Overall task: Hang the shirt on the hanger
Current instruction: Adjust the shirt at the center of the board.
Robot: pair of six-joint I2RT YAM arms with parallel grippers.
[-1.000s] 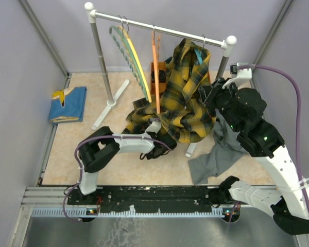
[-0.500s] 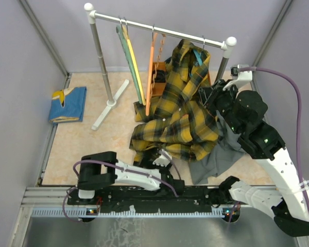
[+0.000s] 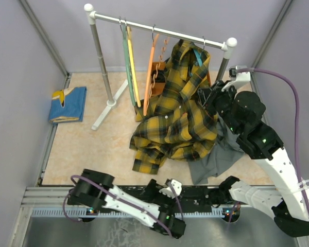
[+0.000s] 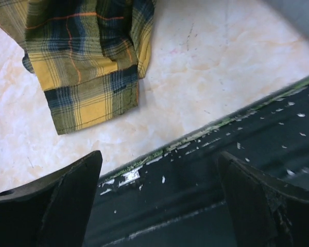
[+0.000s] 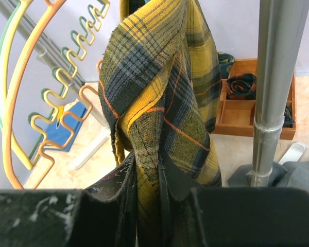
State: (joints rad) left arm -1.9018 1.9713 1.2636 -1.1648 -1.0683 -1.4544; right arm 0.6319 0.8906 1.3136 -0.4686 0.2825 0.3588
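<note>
Right pincer (image 5: 148, 177) raised high, pinching shirt (image 5: 154, 92); left pincer (image 4: 158, 167) spread, low, angled downward.

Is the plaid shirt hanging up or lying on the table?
Hanging: the shirt hangs from the teal hanger on the rail; its hem trails on the table.

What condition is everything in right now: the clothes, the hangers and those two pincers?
shirt, hanging at the rail, lower end trailing on the table.
blue hanger, hooked on the rail, mostly covered by the shirt.
left pincer, open, empty.
right pincer, shut on the shirt.
grey garment, crumpled on the table.
blue cloth, folded, lying flat.
orange hanger, hanging bare on the rail.
</note>
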